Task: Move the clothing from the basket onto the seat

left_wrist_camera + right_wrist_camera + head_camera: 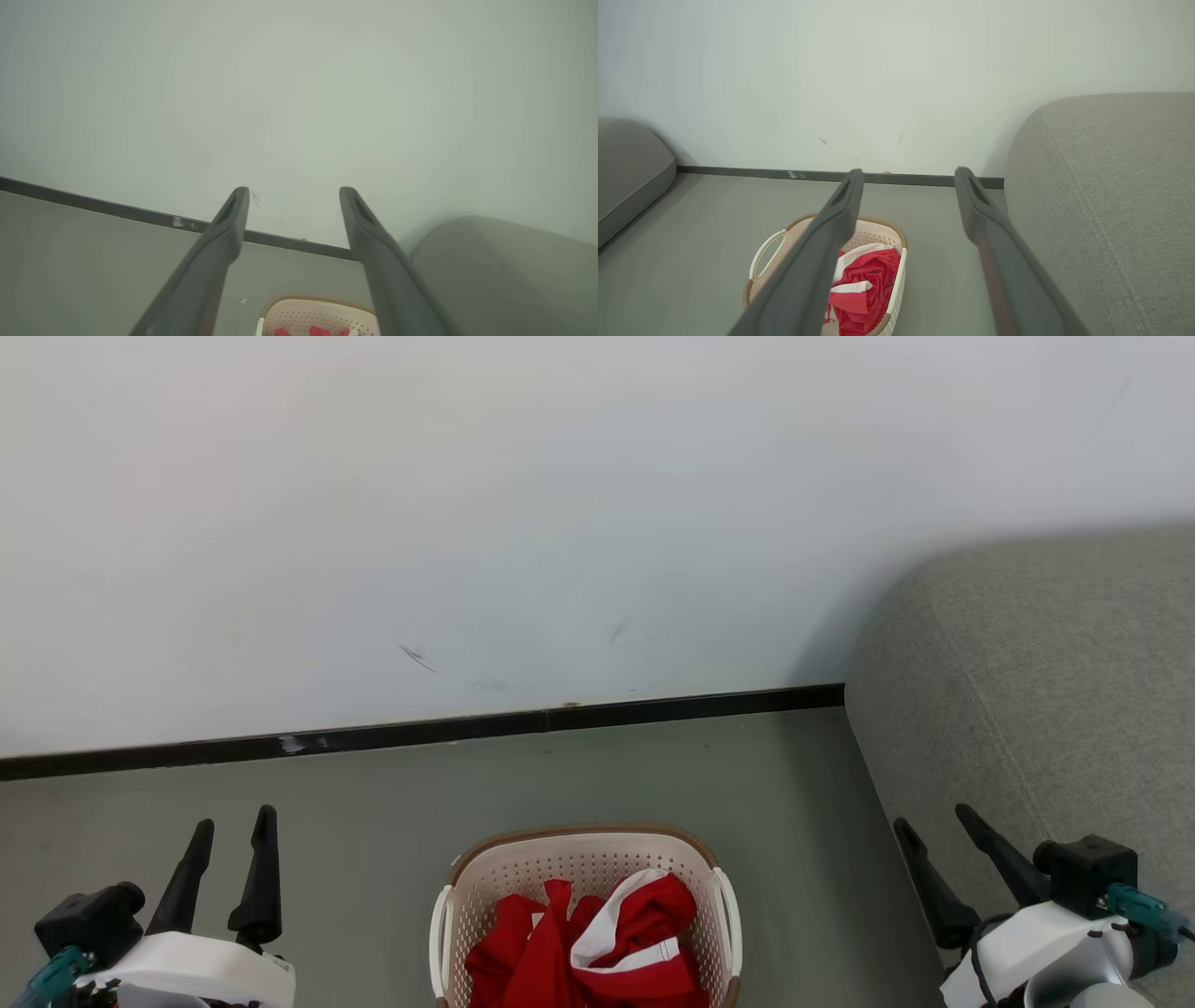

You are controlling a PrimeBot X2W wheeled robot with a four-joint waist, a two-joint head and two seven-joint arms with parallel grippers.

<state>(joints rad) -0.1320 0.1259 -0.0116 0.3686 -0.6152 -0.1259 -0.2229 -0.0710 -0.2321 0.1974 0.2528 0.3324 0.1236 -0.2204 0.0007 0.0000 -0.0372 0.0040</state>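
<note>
The red clothing [597,943] with white trim lies bunched inside the cream basket [523,863], which stands on the floor at the bottom centre of the head view. The grey seat [1046,691] rises to the basket's right. My left gripper [233,821] hangs open at the lower left, well clear of the basket. My right gripper [934,823] is open at the lower right, in front of the seat's edge. In the right wrist view the clothing [873,280] and basket [896,238] show between and below my open fingers [840,210], with the seat [1111,186] on the right.
A white wall [560,523] with a black skirting strip [420,733] runs behind the basket. Grey floor [355,803] spreads around it. Another grey cushion [626,158] sits at the far left of the right wrist view.
</note>
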